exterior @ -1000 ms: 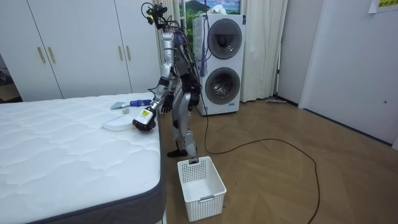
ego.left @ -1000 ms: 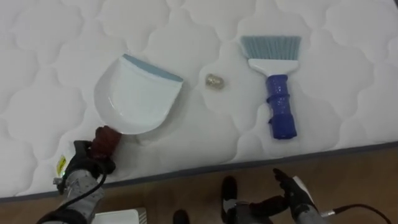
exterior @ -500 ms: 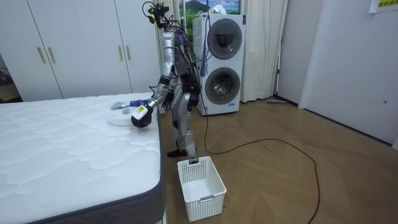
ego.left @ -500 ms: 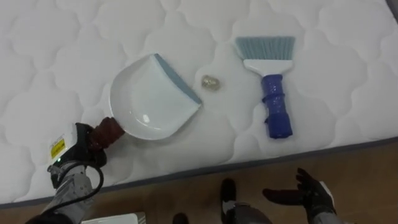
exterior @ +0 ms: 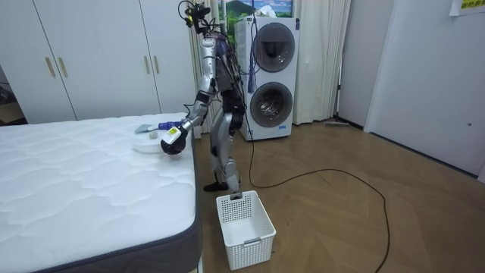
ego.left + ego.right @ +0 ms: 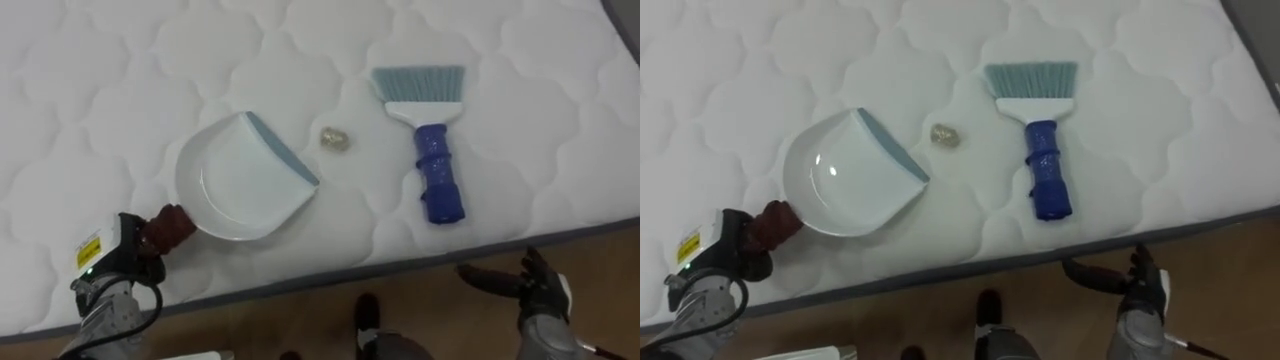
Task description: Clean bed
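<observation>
scrap (image 6: pixel 335 139) on mattress (image 6: pixel 100 80) between dustpan (image 6: pixel 240 180) in left hand (image 6: pixel 125 265) and brush (image 6: pixel 430 150)

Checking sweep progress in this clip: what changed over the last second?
The left hand, fingers curled round the handle, has swung the dustpan so its blue lip now faces the scrap instead of pointing up the mattress. The right hand, open, has drifted rightward below the bed edge. The brush and scrap lie where they were; nothing was taken or let go.
</observation>
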{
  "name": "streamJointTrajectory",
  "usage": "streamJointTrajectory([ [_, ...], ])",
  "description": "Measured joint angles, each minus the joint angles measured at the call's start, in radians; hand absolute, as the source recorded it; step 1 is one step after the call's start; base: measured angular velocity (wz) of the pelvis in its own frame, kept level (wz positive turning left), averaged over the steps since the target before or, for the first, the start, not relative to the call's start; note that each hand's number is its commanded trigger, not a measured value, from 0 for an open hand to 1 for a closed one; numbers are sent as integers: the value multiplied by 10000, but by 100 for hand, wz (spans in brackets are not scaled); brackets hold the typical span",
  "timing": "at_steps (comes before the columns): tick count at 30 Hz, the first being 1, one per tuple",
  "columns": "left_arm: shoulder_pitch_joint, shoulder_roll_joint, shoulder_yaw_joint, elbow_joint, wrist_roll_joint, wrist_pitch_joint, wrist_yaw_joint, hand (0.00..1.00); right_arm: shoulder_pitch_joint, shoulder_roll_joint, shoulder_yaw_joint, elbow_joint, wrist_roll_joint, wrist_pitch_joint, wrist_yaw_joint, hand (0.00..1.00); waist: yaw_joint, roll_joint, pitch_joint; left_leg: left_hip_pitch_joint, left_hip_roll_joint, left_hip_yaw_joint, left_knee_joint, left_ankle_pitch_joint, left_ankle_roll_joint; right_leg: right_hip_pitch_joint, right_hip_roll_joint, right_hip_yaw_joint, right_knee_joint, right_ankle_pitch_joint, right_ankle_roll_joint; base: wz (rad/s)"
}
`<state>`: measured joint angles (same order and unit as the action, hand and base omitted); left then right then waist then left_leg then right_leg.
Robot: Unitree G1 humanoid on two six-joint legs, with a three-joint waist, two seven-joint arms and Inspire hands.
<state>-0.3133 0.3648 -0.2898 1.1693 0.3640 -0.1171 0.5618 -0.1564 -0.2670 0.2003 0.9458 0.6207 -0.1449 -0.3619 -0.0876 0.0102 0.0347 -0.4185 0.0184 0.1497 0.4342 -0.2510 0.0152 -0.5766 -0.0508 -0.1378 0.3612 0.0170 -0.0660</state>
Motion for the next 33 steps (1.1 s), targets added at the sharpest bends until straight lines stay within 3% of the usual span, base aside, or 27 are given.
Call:
streamJointTrajectory([
  [5, 6, 15, 15, 5, 23, 5, 21, 100, -227, 0, -409, -120, -457, -166, -929, 0, 99, -81, -49, 12, 2, 50, 5, 1, 1, 1, -8, 16, 0, 12, -3, -1],
  [11, 12, 20, 22, 64, 462, 71, 213, 100, -601, -8, -678, -464, -2497, -429, -2489, 0, 140, -80, -47, -25, 40, 48, 134, 1, 0, 1, 3, 3, 77, -12, -24, 0],
  [17, -21, 20, 32, 86, 914, 415, 240, 100, -859, -27, -678, -1331, -4131, -497, -3592, 0, 274, -84, -40, 49, 49, 113, 145, -5, -1, 1, 3, 73, 173, -62, -20, -2],
  [29, -41, -15, 8, 73, 1096, 703, 228, 100, -1362, 90, -380, -1803, -4671, -420, -3991, 0, 438, -108, -10, 49, 48, 114, 108, -7, -3, 2, -13, 12, 159, -65, -24, 0],
  [33, -49, -17, -2, 76, 1086, 746, 171, 100, -1365, 106, -146, -1926, -4672, -289, -3903, 0, 428, -93, 55, 58, 50, 114, 69, -10, 0, 2, -24, -19, 163, -125, 16, 0],
])
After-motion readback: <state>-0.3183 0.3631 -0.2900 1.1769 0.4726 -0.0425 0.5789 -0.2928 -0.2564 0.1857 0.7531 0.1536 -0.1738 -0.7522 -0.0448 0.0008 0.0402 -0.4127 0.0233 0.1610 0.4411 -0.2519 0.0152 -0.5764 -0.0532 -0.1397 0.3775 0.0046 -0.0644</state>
